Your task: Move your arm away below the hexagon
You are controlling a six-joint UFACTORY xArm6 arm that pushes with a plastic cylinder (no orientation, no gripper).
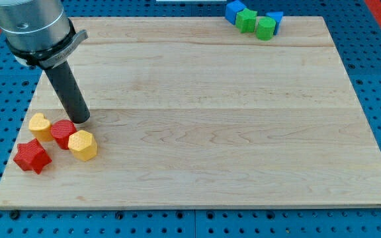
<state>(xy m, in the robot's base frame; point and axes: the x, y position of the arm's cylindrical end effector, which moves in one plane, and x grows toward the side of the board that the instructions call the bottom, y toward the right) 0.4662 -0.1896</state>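
Toward the view's left, top corner: arm housing, grey and black, cut off by the frame edge; only its lowest section shows. Dark rod slants down from it toward the view's right. My tip rests on the bench, a pale wooden board over a blue perforated surface. No end effector with jaws is fitted, so nothing is grasped or released; the rod simply stands on the wood.

Lower left cluster, four blocks:
- Red star block, nearest the view's left and bottom edge of the board.
- Yellow block, rounded; exact shape hard to make out. It touches the red one next along.
- Red block, partly hidden between the two yellow ones; its shape is a cylinder. My tip stands just above it in the view, very close; contact cannot be judged.
- Yellow hexagon block, touching the red block, lying just below my tip and slightly to the view's right.

Top right cluster, well apart from the tip:
- Blue block, top cut off by the frame.
- Green block, star-like.
- Green block, rounded.
- Blue block behind it, mostly hidden.
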